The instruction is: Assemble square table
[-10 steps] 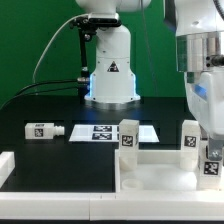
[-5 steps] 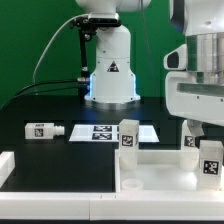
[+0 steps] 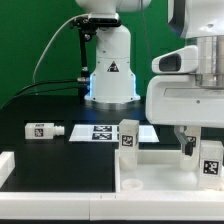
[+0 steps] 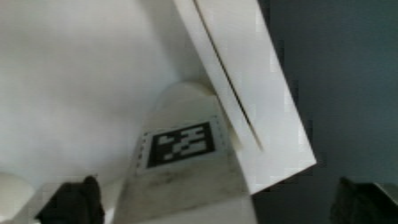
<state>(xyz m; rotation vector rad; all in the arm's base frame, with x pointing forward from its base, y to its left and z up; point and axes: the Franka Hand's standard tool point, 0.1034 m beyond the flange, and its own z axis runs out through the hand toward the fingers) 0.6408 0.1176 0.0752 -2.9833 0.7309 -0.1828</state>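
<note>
Upright legs (image 3: 128,137) crowded the tray top's rim (image 3: 155,156) (far corners especially). Black table (image 3: 40,105) around the lying leg (image 3: 45,130) stood open.

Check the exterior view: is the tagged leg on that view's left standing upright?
No, the leg lies on its side on the black table.

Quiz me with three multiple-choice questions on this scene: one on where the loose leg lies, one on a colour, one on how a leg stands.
1. Where is the loose leg?
A on the robot's base
B on the work surface, at the exterior view's left of the marker board
C on a white bar

2. What colour is the work surface?
A black
B green
C white

3. The corner leg on the table top is:
A lying flat
B lifted
C upright

Key: B, it lies beside the board. A, the surface is black. C, its long side is vertical.
</note>
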